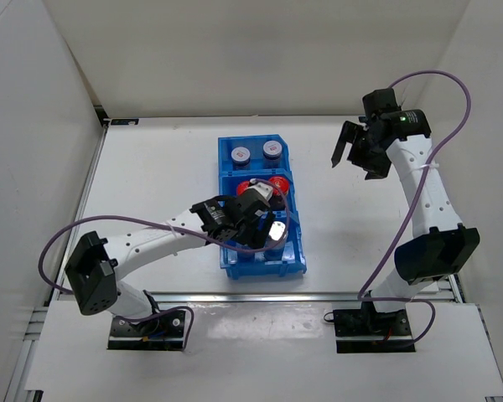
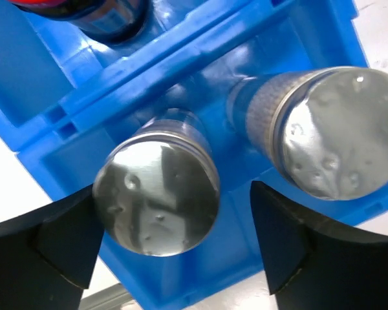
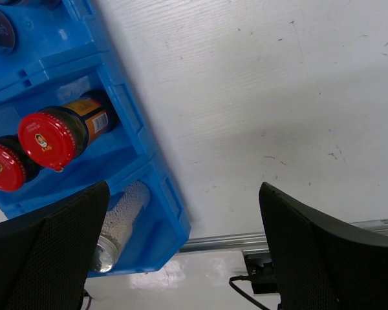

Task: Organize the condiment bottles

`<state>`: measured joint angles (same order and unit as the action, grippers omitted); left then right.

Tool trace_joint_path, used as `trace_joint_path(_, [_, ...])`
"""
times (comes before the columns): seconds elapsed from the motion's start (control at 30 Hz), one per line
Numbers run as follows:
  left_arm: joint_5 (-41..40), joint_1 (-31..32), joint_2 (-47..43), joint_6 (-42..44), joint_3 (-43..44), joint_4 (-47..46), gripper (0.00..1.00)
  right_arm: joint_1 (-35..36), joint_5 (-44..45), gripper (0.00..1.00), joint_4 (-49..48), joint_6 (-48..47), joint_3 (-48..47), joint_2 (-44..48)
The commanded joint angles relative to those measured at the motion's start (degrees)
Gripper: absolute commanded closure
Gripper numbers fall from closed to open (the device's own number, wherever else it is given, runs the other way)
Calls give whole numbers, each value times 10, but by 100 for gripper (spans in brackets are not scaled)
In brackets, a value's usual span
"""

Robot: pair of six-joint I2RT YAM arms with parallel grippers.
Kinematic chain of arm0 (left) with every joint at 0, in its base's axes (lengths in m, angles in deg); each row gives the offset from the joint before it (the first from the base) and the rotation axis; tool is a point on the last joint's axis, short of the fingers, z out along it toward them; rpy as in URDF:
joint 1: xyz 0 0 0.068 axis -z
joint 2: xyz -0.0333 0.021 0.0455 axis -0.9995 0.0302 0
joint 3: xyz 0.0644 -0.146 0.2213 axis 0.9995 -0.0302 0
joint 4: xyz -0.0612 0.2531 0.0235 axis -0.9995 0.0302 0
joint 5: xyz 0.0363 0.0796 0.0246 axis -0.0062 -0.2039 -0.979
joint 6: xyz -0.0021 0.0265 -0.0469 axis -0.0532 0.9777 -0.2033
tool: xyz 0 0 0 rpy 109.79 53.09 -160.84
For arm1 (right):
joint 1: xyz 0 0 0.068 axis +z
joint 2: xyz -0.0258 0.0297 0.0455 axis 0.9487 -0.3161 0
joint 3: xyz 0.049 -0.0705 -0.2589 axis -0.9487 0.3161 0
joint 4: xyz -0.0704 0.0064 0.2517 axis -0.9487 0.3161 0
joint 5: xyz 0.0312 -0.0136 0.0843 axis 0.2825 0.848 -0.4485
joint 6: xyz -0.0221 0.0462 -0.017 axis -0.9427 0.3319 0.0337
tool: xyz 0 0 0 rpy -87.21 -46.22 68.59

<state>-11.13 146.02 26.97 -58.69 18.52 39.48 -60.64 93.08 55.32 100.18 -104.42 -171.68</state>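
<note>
The blue bin (image 1: pixel 228 159) holds six condiment bottles. Two grey-lidded ones (image 1: pixel 241 153) stand in the far compartment. Two red-capped ones (image 1: pixel 276 184) stand in the middle one and show in the right wrist view (image 3: pixel 48 139). Two silver-topped ones stand in the near compartment (image 1: pixel 277 228). My left gripper (image 1: pixel 253 219) hangs over the near compartment. In the left wrist view it (image 2: pixel 171 216) is open around the left silver-topped bottle (image 2: pixel 156 197), with a gap at the right finger. The second silver bottle (image 2: pixel 339 132) stands just right of it. My right gripper (image 1: pixel 353 154) is open and empty, high over the table right of the bin.
The bin's right wall (image 3: pixel 132 123) runs beside bare white table (image 3: pixel 278 97). A metal rail (image 1: pixel 235 295) lines the near table edge. White walls enclose the back and both sides. A purple cable (image 1: pixel 453 92) loops off the right arm.
</note>
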Motion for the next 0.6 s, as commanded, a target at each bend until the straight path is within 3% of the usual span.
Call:
trace_joint_path(0.0, [-16, -9, -21, -9, 5, -15, 0, -2, -23, 1, -18, -8, 7, 16])
trace_joint_path(0.27, [-49, -29, -71, 12, 34, -3, 0, -2, -23, 1, -18, -8, 12, 21])
trace_joint_path(0.43, [-114, -40, -123, 65, 123, 5, 0, -2, -8, 1, -18, -8, 7, 26])
trace_joint_path(0.57, [-145, -87, -155, 130, 179, 5, 0, -2, 20, 1, -18, -8, 2, 34])
